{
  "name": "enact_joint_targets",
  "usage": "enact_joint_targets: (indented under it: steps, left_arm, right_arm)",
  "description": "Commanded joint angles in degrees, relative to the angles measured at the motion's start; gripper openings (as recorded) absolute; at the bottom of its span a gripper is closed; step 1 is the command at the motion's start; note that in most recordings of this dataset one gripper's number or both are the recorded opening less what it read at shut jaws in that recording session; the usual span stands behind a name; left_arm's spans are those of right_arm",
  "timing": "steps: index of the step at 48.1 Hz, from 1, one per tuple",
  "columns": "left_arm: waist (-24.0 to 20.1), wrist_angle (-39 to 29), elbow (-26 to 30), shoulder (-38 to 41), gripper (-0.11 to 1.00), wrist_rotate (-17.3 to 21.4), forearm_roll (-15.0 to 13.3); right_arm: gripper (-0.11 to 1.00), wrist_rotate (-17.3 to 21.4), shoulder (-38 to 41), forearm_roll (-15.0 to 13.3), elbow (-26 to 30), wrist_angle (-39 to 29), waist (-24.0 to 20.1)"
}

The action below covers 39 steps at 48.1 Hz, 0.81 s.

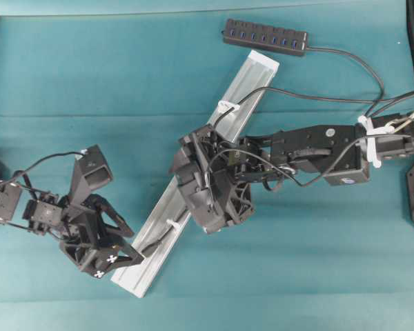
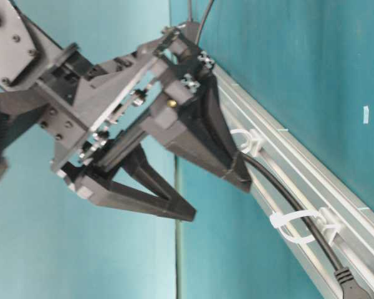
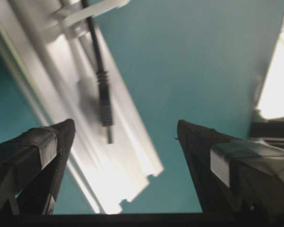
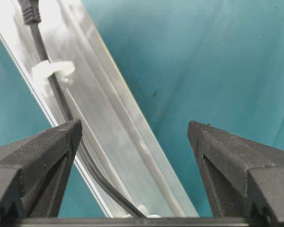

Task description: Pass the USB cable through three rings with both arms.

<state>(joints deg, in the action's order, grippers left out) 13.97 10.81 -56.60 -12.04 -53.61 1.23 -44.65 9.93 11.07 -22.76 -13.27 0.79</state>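
Nearest the table-level camera, the right gripper [image 2: 221, 199] was seen with its two black fingers spread wide apart and nothing held between them; both fingertips were in the air, clear of the rail and the cable. The USB cable [image 2: 287, 202] was laid along the groove of the silver rail [image 2: 336, 199], passed through two whitish rings [image 2: 246, 142] in that view, with its plug [image 2: 349, 281] lying at about 5 o'clock, beyond the nearer ring [image 2: 293, 227].

In the overhead view the cable [image 1: 310, 96] was traced from the black hub [image 1: 265, 36] at 12 o'clock, round to 3 o'clock, then back to the upper ring [image 1: 227, 107] on the rail [image 1: 159, 221]. The middle stretch of the rail was hidden under the right gripper [image 1: 207, 186], so a third ring could not be confirmed there. A lower ring [image 1: 174, 225] was seen towards 7 o'clock, with the plug end [image 1: 148, 248] just past it.

The left gripper [image 1: 117, 248] was held at the rail's lower end, at about 8 o'clock, with its fingers wide apart and empty. From its wrist camera the plug [image 3: 105, 106] was seen lying on the rail [image 3: 128, 156], pointing towards the gap between the fingers [image 3: 52, 142] but apart from both.

From the right wrist camera the cable [image 4: 61, 101] was seen running through a ring [image 4: 52, 71] at 11 o'clock, just beside the left-hand finger [image 4: 47, 146].
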Motion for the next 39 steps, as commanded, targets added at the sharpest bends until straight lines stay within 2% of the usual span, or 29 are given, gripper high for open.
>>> enact_joint_targets:
  steps: [1, 9, 17, 30, 39]
  left_arm:
    - [0.1, -0.1, 0.5, -4.2, 0.94, 0.8, 0.3]
    - [0.1, -6.2, 1.8, -11.4, 0.94, 5.0, 0.3]
    - [0.1, -12.7, 4.1, -17.5, 0.94, 10.1, 0.3]
    - [-0.5, -13.2, 5.9, -23.6, 0.93, 21.0, 0.4]
    - [-1.4, -13.2, 6.8, -27.1, 0.89, 27.5, 0.3]
  right_arm:
    - [0.94, 1.2, -1.3, 0.2, 0.3, 0.3, -0.2]
    - [0.94, 2.5, -4.7, 0.1, 0.3, 0.5, -0.1]
    - [0.94, 5.9, -9.1, 0.2, 0.2, 0.4, 0.4]
    - [0.94, 12.5, -16.3, 0.2, -1.5, 0.2, 1.1]
    - [0.94, 15.2, -21.2, 0.1, -3.6, 0.2, 1.7]
